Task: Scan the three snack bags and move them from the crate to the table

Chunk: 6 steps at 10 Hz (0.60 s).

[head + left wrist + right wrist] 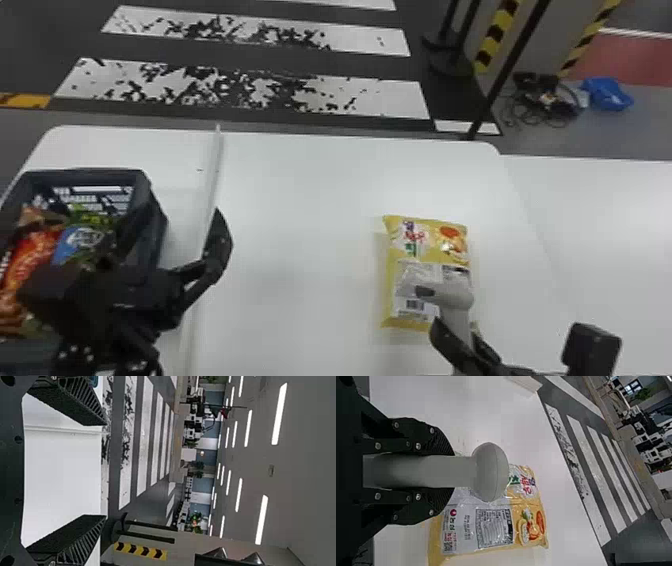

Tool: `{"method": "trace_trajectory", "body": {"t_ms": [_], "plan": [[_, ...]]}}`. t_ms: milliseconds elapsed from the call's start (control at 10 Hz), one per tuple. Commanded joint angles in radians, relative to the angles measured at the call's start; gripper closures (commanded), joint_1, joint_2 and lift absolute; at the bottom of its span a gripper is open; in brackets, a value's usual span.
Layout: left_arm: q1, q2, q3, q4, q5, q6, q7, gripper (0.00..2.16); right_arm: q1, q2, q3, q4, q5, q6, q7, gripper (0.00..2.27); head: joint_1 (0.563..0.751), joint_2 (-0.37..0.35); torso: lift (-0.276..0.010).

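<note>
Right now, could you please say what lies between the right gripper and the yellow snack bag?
The head view shows the grey scanner, held by the right gripper over the bag.

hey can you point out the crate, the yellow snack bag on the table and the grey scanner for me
Crate [100,175]: head view, on its far rim.
Yellow snack bag [430,242]: head view, on its far half.
Grey scanner [490,471]: right wrist view, on its rounded head.
</note>
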Motion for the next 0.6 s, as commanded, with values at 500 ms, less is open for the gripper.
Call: {"method": "trace_trajectory", "body": {"t_ms": [500], "plan": [[0.031,0.0,0.005,-0.008,0.0,-0.043,0.002,0.03,0.009,-0.014,0.154,0.075,0.114,-0.154,-0.121,2.24,0.695,-0.053,-0.062]]}}
